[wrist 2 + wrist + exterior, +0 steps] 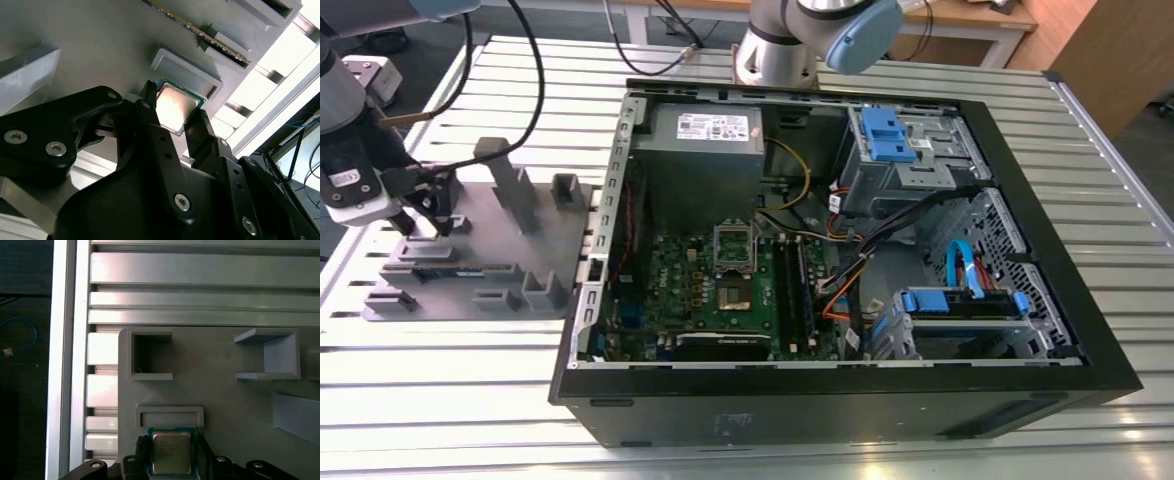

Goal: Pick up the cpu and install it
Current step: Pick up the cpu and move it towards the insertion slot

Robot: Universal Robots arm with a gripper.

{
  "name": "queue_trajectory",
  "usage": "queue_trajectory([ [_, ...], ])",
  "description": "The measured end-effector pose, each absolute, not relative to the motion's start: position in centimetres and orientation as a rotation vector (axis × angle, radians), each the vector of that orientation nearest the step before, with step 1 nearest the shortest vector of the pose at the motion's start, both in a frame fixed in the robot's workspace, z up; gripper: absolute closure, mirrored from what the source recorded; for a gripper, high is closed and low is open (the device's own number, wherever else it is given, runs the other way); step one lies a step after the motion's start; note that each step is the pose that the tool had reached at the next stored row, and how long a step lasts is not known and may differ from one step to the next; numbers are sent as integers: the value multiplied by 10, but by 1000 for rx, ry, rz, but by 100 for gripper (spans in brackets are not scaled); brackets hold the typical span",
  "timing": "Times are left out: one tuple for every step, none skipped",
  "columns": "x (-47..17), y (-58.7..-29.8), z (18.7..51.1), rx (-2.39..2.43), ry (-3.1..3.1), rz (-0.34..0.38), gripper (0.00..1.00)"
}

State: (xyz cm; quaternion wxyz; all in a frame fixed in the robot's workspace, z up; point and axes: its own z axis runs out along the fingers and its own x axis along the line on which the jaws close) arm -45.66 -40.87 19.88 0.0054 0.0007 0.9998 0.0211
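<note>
The cpu [171,452] [175,105], a small square chip with a shiny metal top and a green rim, lies flat against the grey fixture plate [215,365], beside a low rectangular stop [170,416]. My gripper [171,456] [176,114] straddles it, with one black finger [149,107] against each of two opposite edges, shut on the chip. In the exterior view the gripper [427,215] hangs over the fixture plate [494,250] at that view's left, well away from the motherboard socket [735,290] inside the open computer case [854,400].
Raised grey blocks and pockets [150,355] [272,355] stand on the fixture plate around the chip. A thin board edge [200,30] sits in a slot of the plate. The slatted aluminium table [454,400] carries everything; a second arm's base [787,50] stands behind the case.
</note>
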Motion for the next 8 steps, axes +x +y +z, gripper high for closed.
queue_trajectory([
  [-456,-409,200,2,3130,66,53],
  [-457,-409,202,2,3130,66,53],
  [-456,-409,203,2,3130,66,53],
  [-456,-409,205,2,3130,66,53],
  [-457,-409,206,2,3130,66,53],
  [-456,-409,207,2,3130,66,53],
  [-456,-409,207,2,3129,67,53],
  [-456,-409,208,2,3130,66,53],
])
